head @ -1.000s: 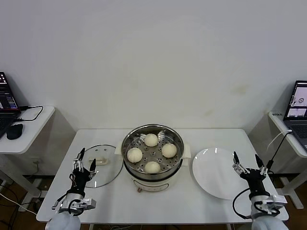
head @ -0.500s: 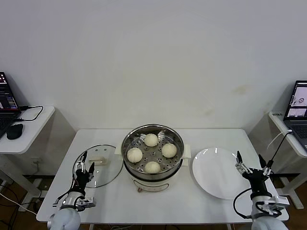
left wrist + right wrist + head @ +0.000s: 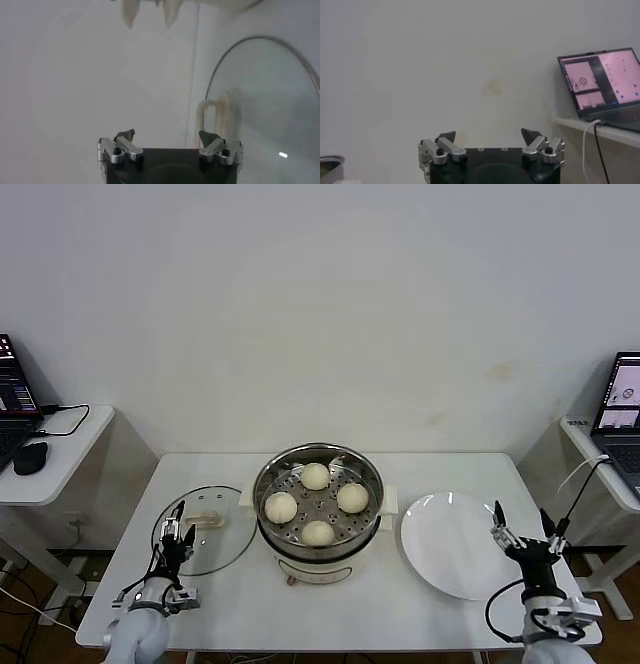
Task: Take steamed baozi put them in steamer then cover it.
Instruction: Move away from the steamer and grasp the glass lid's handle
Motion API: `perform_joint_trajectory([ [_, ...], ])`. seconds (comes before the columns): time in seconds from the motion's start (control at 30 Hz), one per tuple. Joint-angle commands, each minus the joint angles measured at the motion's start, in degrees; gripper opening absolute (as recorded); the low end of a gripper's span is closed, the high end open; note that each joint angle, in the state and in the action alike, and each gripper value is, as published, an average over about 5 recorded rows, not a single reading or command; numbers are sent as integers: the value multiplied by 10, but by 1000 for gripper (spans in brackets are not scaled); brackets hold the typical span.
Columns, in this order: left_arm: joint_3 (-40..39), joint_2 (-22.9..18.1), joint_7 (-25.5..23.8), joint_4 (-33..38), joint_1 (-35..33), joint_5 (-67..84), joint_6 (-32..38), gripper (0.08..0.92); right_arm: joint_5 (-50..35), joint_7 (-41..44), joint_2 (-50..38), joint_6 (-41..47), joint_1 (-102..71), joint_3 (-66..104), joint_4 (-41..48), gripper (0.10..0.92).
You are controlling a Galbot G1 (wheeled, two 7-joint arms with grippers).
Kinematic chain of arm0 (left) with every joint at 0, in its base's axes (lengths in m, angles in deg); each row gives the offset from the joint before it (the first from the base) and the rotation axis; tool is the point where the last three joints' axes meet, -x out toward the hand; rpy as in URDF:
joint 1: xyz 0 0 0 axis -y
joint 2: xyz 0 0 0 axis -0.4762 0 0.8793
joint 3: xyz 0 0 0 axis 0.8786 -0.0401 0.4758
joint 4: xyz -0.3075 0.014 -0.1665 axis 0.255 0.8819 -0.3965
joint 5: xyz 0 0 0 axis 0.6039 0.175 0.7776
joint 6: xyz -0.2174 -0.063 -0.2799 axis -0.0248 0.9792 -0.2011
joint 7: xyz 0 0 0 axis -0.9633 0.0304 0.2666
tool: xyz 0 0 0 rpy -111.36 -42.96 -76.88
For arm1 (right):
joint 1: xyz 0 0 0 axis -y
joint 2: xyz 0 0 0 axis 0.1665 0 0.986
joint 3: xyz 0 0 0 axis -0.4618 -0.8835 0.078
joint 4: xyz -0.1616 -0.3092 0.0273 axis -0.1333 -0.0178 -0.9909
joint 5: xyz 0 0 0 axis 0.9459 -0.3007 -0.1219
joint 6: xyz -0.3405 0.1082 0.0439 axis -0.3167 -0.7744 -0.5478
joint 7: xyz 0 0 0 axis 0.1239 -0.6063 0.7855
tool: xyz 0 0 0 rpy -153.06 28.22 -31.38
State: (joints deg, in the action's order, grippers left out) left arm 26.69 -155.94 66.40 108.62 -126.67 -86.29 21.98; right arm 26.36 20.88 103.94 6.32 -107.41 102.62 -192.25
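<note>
Both the left gripper (image 3: pixel 177 522) and right gripper (image 3: pixel 522 526) are spread wide, empty; the glass cover (image 3: pixel 205 543) is partly hidden.

Four smooth baozi (image 3: pixel 316 476) are seated on the steamer (image 3: pixel 318 539)'s perforated tray.

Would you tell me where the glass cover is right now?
In the head view, the cover lies flat on the table, left of the steamer, just beyond the left gripper.

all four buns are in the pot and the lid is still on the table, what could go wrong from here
1. The cover lies flat on the table, so the open left gripper over its near edge must catch the low handle or it may slip.
2. Set down off-centre, the cover could ride on the steamer rim or press a baozi.
3. The right gripper hangs open beside the plate and might nudge it.
</note>
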Motion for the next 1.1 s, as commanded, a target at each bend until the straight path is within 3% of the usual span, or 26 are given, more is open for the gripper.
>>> perform_joint_trajectory([
  [0.03,-5,0,-11,-48,36,-14,-4,823,5,1,5,-4,-2,1,-6,823],
  [0.47,-20,-12,-24,-53,71,-15,-26,823,13,2,7,-16,-6,7,11,823],
  [1.1,-25,-23,-8,-116,120,-14,-39,823,15,3,8,-16,-7,12,19,823],
])
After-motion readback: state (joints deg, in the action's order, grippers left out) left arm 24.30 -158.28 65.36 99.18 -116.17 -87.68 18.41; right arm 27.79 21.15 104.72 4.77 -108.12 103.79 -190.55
